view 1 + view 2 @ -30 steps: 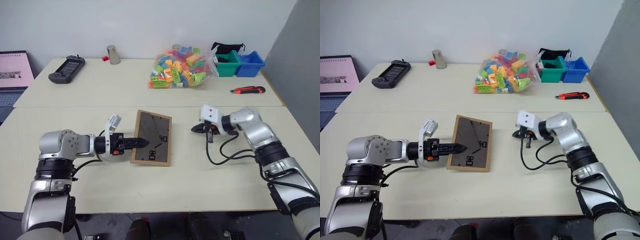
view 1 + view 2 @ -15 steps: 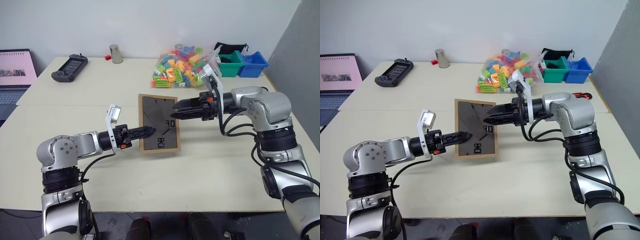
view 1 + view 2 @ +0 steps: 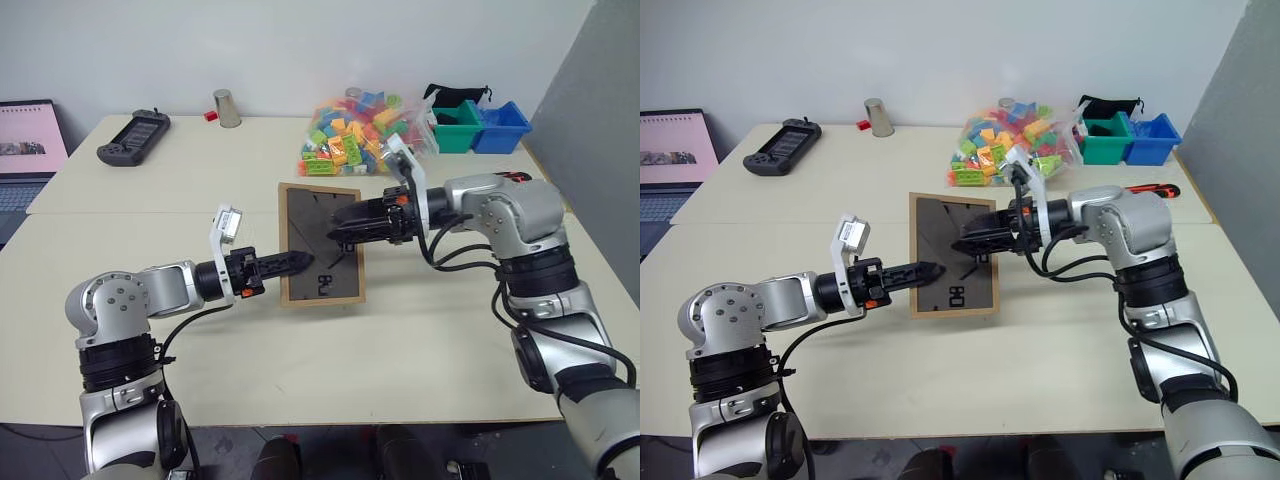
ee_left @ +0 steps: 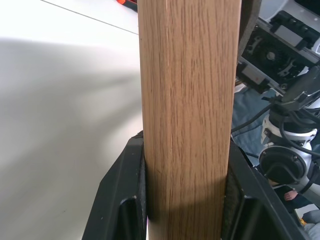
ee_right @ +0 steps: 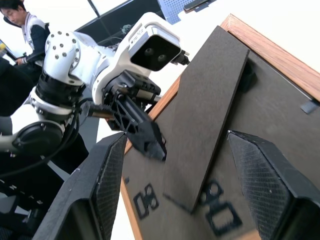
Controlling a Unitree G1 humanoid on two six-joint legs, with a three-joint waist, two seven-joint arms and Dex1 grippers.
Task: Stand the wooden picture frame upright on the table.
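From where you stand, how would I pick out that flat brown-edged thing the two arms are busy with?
Look at the near cream table, at its middle between both arms. The wooden picture frame is held up there by its edge in the left fingers. Unlike its neighbours, it shows a dark grey back with black markings and a fold-out stand.

You cannot see the front of the wooden picture frame (image 3: 320, 243); its dark back faces the head camera, and the black markings there are partly covered by the right gripper (image 3: 335, 228). In the left wrist view the frame's wooden edge runs off the top and bottom of the picture. At the left edge the laptop (image 3: 25, 145) is cut off, and its screen is too small for you to read
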